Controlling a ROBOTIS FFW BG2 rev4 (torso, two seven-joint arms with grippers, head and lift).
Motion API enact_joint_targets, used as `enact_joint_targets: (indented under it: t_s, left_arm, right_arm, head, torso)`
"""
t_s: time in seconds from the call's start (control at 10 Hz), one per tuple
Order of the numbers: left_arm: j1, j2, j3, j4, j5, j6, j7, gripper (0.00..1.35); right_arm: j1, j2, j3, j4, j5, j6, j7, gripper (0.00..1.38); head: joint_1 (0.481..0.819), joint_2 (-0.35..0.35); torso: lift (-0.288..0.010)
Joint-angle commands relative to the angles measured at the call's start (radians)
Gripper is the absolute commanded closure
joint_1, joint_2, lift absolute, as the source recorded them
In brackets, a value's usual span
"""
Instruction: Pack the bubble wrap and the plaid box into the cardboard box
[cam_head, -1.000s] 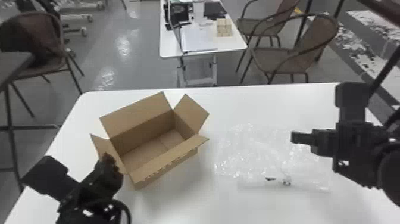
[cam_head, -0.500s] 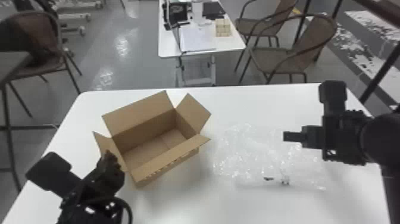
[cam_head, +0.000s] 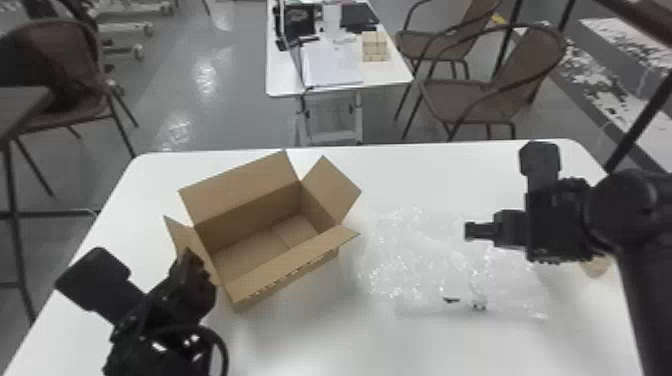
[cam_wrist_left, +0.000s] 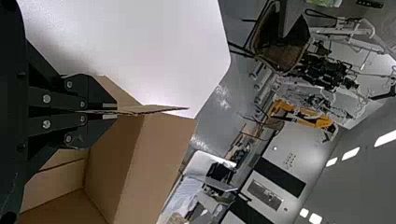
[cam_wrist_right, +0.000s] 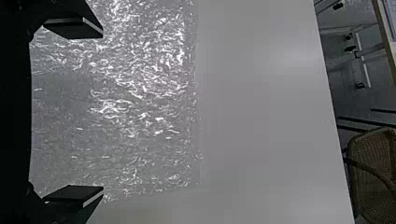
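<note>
Bare counter (cam_head: 440, 172) separates the bubble wrap (cam_head: 420, 255) from the far edge, right of the cardboard box (cam_head: 250, 245); the right gripper (cam_head: 469, 231) has empty jaws spread wide, while the left wrist view reveals the left gripper (cam_head: 192, 260) pinching a flap (cam_wrist_left: 152, 110) in closed jaws.

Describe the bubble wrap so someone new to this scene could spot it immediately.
On the white table nearest the robot, look right of the open cardboard box, beneath the right claw. The bubble wrap is the flat sheet there: clear and glinting, whereas the box is plain brown with raised walls.
</note>
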Motion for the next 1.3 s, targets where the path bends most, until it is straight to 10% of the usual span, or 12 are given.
enact_joint_targets:
  t_s: [0.0, 0.4, 1.0, 1.2]
  left_arm:
    - [-0.004, 0.013, -0.010, 0.004, 0.003, -0.007, 0.006, 1.21]
    - [-0.007, 0.031, -0.022, 0.004, 0.005, -0.014, 0.022, 1.21]
    - [-0.009, 0.034, -0.026, 0.004, 0.005, -0.019, 0.029, 1.21]
    - [-0.007, 0.037, -0.028, 0.004, 0.006, -0.020, 0.029, 1.21]
  right_arm:
    - [-0.013, 0.005, 0.002, 0.041, 0.000, -0.015, 0.000, 0.12]
    - [-0.058, 0.010, 0.006, 0.193, -0.006, -0.070, 0.000, 0.15]
    - [-0.071, 0.008, 0.020, 0.213, -0.063, -0.090, 0.002, 1.09]
    - [-0.059, -0.006, 0.020, 0.196, -0.106, -0.093, 0.002, 1.11]
  head:
    - [0.695, 0.049]
    - [0.695, 0.049]
    - [0.695, 0.070]
    - [0.695, 0.073]
  torso:
    - [-0.102]
    - [-0.102]
    - [-0.102]
    - [-0.102]
